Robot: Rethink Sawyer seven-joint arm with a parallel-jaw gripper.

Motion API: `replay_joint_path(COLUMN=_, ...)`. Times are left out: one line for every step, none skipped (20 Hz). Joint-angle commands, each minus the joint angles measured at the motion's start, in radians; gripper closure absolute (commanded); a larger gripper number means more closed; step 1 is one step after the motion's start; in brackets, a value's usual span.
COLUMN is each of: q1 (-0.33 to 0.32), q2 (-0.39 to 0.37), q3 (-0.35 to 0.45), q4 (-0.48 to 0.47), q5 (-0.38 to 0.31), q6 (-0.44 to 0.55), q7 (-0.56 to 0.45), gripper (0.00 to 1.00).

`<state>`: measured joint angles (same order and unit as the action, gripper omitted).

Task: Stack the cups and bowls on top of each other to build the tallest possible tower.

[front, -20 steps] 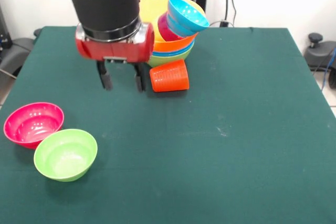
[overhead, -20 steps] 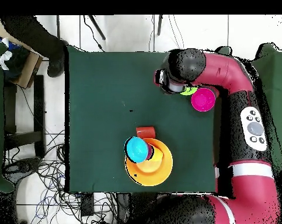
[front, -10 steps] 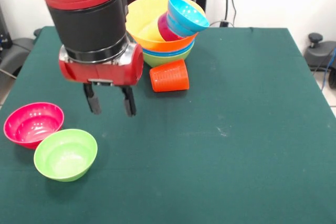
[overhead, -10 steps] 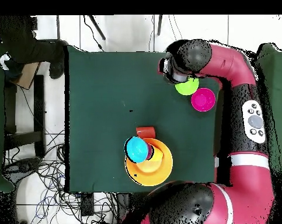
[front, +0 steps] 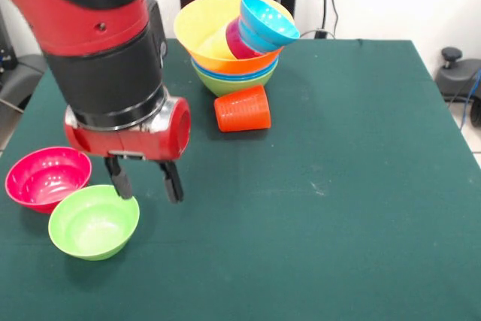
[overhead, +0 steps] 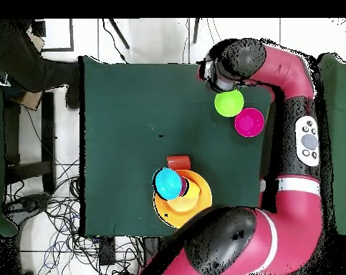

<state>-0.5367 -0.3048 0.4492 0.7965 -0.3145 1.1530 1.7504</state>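
Glossy plastic fills the scene: smooth round bowls with thin rims, set on a matt dark-green cloth that covers the table [front: 361, 186]. At the far side stands the tower [front: 233, 54], a nested pile with a green bowl lowest, blue rims above it and a wide orange-yellow bowl [front: 207, 28] on top. Inside that big bowl a small light-blue bowl [front: 268, 22] sits tilted on its side over a purple cup [front: 234, 40], of which only a curved part shows. Touching the near side of the tower, or nearly so, a ribbed orange-red cup [front: 242, 109] lies on its side.

At the near left two small bowls stand upright and rim to rim: a pink-red bowl [front: 47, 177] and, nearer, a lime-green bowl [front: 94, 221], both shiny inside.

Red and black, the arm [front: 105, 43] ends in a rounded red wrist with a metal ring. Its gripper [front: 143, 183] hangs well above the cloth, to the near right of the lime-green bowl, its two slim black fingers [front: 171, 183] spread apart with nothing between them. From overhead the gripper [overhead: 217, 80] is mostly hidden under the arm, beside the lime-green bowl [overhead: 229, 103].
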Motion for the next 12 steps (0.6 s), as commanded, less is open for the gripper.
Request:
replay_joint_path(q1=0.065, q2=0.138, q3=0.089, q4=-0.223, q5=-0.099, q6=0.154, q7=-0.337, gripper=0.00)
replay_joint_path(q1=0.066, q2=0.135, q3=0.085, q4=-0.221, q5=-0.097, q6=0.156, q7=-0.334, gripper=0.00)
replay_joint_path(q1=0.067, q2=0.128, q3=0.080, q4=-0.213, q5=-0.094, q6=0.154, q7=-0.331, gripper=0.00)
replay_joint_path(q1=0.068, q2=0.122, q3=0.074, q4=-0.205, q5=-0.091, q6=0.152, q7=-0.329, gripper=0.00)
replay_joint_path(q1=0.057, q2=0.092, q3=0.057, q4=-0.144, q5=-0.077, q6=0.117, q7=-0.320, gripper=0.00)
replay_joint_path(q1=0.051, q2=0.074, q3=0.047, q4=-0.107, q5=-0.070, q6=0.089, q7=-0.313, gripper=0.00)
replay_joint_path(q1=0.046, q2=0.066, q3=0.042, q4=-0.083, q5=-0.067, q6=0.066, q7=-0.307, gripper=0.00)
replay_joint_path(q1=0.042, q2=0.058, q3=0.037, q4=-0.059, q5=-0.064, q6=0.043, q7=-0.302, gripper=0.00)
replay_joint_path(q1=0.036, q2=0.049, q3=0.032, q4=-0.026, q5=-0.063, q6=0.017, q7=-0.301, gripper=0.00)
replay_joint_path(q1=0.033, q2=0.039, q3=0.025, q4=0.008, q5=-0.063, q6=-0.007, q7=-0.291, gripper=0.00)
replay_joint_path(q1=0.032, q2=0.025, q3=0.019, q4=0.044, q5=-0.068, q6=-0.030, q7=-0.293, gripper=0.00)
replay_joint_path(q1=0.033, q2=0.007, q3=0.009, q4=0.083, q5=-0.069, q6=-0.044, q7=-0.275, gripper=0.00)
